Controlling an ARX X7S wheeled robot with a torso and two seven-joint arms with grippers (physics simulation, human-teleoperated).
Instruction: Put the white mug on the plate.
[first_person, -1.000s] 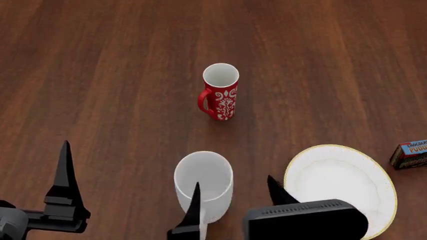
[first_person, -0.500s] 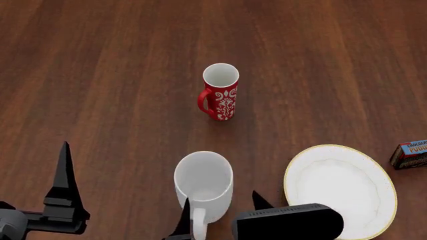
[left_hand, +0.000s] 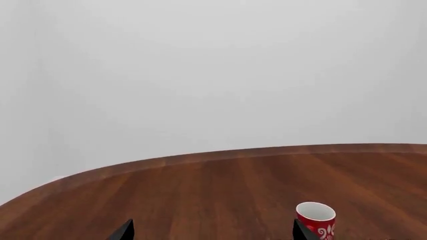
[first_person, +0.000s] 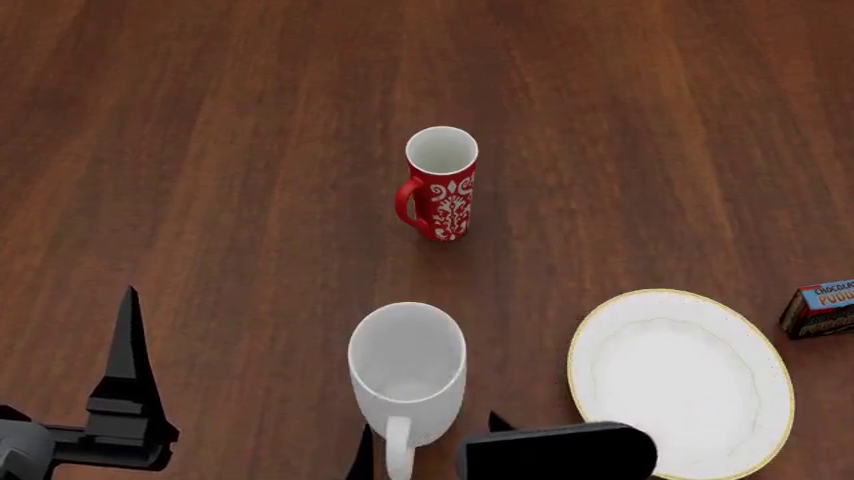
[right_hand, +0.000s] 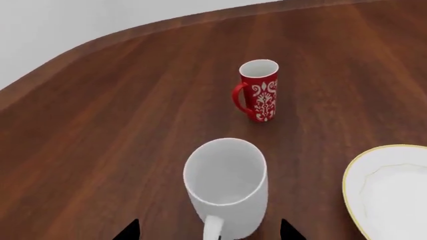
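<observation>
the white mug (right_hand: 225, 185) stands between the wide-spread right gripper (right_hand: 210, 231) tips, near the counter's near edge; two mugs, one plate (first_person: 681, 380).

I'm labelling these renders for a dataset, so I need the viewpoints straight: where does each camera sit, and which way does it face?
Head view: high, looking down on the table; shows the white mug, plate, left gripper and right gripper.
Left wrist view: low, facing across the table to the wall; only fingertips show.
Right wrist view: behind the white mug, facing its handle; fingertips show.
All three share the red mug.
</observation>
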